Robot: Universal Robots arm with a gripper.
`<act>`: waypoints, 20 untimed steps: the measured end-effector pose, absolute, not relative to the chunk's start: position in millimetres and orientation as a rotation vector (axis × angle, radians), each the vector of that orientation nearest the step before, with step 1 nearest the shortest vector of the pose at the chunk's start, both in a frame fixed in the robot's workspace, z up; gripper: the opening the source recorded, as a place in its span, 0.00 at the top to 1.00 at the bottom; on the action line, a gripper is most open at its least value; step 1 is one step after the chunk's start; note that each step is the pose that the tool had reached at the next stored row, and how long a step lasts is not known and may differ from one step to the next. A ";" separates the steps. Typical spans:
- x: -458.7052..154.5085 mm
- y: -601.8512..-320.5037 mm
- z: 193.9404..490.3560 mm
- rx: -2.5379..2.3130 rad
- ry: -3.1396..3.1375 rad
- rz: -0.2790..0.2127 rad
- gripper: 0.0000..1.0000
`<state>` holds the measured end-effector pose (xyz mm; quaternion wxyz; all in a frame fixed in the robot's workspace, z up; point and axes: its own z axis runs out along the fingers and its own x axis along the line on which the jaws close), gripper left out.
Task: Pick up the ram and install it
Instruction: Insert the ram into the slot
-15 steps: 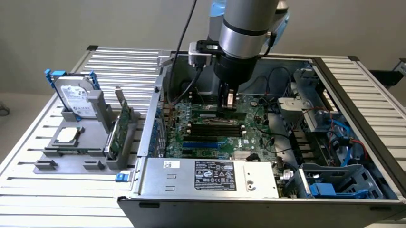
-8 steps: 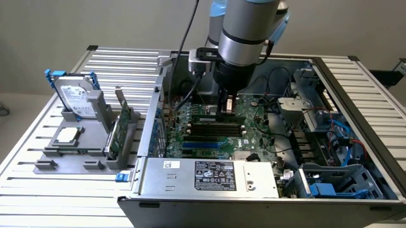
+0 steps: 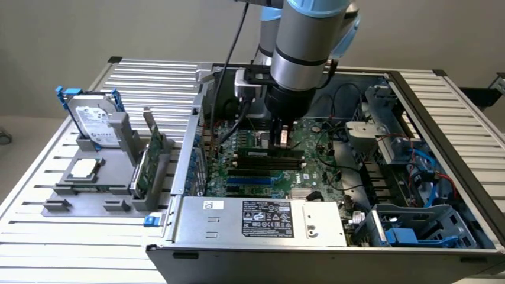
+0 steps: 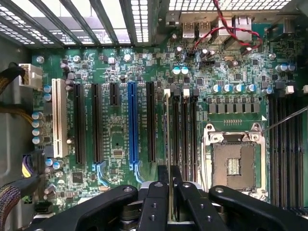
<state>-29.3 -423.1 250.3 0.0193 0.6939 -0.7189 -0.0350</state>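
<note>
Gripper [image 4: 170, 177] is nearly closed on the ram [image 4: 167, 134], held edge-on. It hangs over the black memory slots [image 3: 268, 158], centre of the exterior view.

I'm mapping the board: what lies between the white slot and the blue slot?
In the wrist view, two long black slots and one short black slot lie between the white slot and the blue slot.

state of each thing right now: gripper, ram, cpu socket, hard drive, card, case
gripper: shut on the ram
ram: held edge-on over the motherboard, seating unclear
cpu socket: empty
hard drive: standing upright, not installed
expansion card: standing upright, not installed
computer case: side open
</note>
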 end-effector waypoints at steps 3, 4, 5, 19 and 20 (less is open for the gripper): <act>-28.5 -423.1 244.9 2.154 -2.231 -0.108 0.86; -28.2 -423.1 243.1 2.155 -2.231 -0.108 0.86; -28.2 -423.1 241.5 2.156 -2.232 -0.106 0.86; -28.1 -418.8 236.7 2.159 -2.235 -0.097 0.86; -28.2 -418.8 236.1 2.159 -2.235 -0.097 0.86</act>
